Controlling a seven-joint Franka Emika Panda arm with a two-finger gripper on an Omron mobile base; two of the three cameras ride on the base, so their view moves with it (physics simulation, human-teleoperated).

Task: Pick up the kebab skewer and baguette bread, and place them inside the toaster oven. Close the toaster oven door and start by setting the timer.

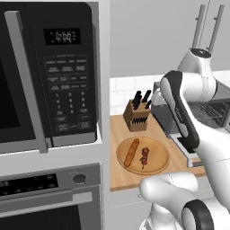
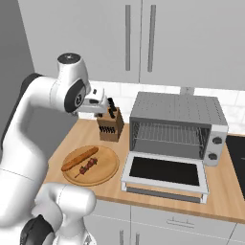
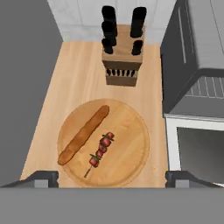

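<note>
The baguette bread (image 3: pixel 84 134) and the kebab skewer (image 3: pixel 100 151) lie side by side on a round wooden board (image 3: pixel 131 127). The baguette (image 2: pixel 80 158) is on the left and the skewer (image 2: pixel 87 166) just to its right. My gripper (image 3: pixel 111 178) hangs high above the board, open wide, with nothing between its fingers; its hand (image 2: pixel 97 102) hovers near the knife block. The grey toaster oven (image 2: pixel 177 112) stands to the right of the board. Its door (image 2: pixel 165 171) is dropped flat open, and the wire rack inside is bare.
A wooden knife block (image 2: pixel 110 127) stands behind the board by the wall. A black microwave (image 1: pixel 45 76) and a wall oven (image 1: pixel 49 197) fill the cabinet on the left. A dark cooktop (image 2: pixel 237 153) lies right of the toaster oven.
</note>
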